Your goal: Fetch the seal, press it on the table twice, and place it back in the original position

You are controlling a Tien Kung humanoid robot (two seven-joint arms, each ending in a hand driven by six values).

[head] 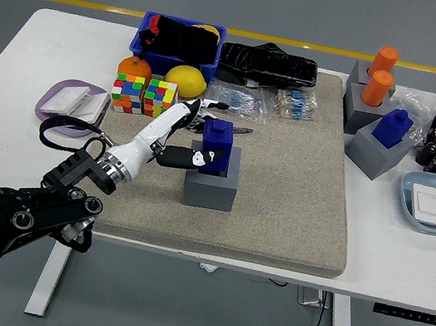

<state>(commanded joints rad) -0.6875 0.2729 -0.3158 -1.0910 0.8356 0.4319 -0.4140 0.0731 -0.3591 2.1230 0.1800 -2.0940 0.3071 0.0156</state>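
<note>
The blue seal [218, 144] is seen held over the grey holder block [211, 180] near the middle-left of the tan mat [297, 194], its lower part at the mouth of the block's socket. The left hand [187, 136] is closed around it – the thumb is laid against the near face and the other fingers are on the far side, so the seal is taken to be clamped. The right hand is not shown.

Whether the seal is being drawn out or set back cannot be read from this view alone; it is judged to be at the socket stage either way. For this step to be done well, the seal should be kept upright and moved straight along the socket's axis – any tilt is likely to jam its base against the block's walls or drag the light block across the mat. The grip is best held on the upper body of the seal, clear of the block's rim, so the fingertips are not pinched. The pen-like item [239, 131] just behind the block and the colour cubes [144, 96] to the left should be kept clear of the wrist. A second blue seal [393, 126] in its own grey holder at the far right is left untouched
</note>
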